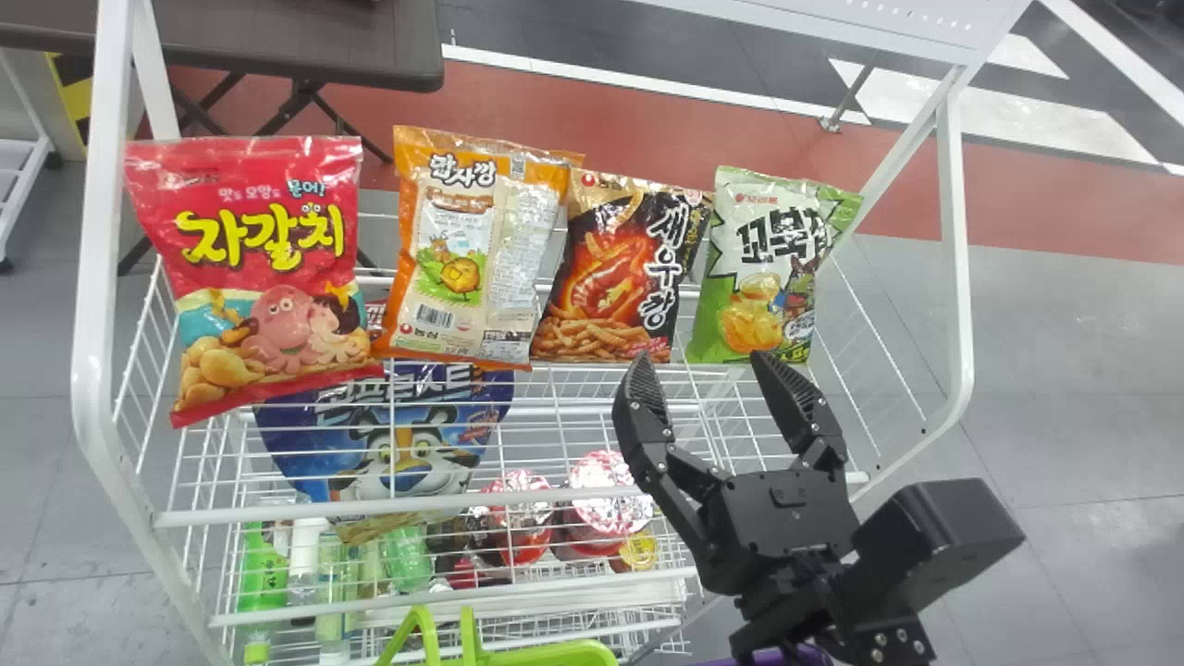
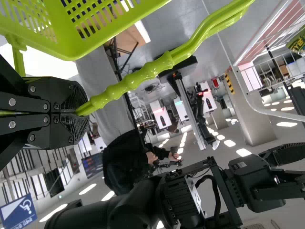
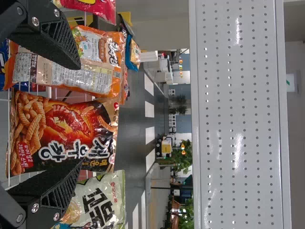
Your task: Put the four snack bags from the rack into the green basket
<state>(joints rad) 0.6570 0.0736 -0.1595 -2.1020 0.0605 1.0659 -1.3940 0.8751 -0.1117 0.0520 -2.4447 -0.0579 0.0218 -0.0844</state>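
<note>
Bags of glossy plastic, four, line the white wire rack [image 1: 324,511]: red [image 1: 259,199], orange-and-cream [image 1: 462,277], black [image 1: 615,268], green-and-white [image 1: 768,268]. One lime-green plastic basket [image 1: 555,657] sits low centre, its handle [image 2: 128,82] clamped in the left gripper [image 2: 77,112]; the right gripper [image 1: 700,359], fingers spread, is near the last two bags.

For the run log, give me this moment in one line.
right gripper open near ungrasped black bag | left gripper shut on basket handle | red bag, orange bag, green bag also on rack
</note>
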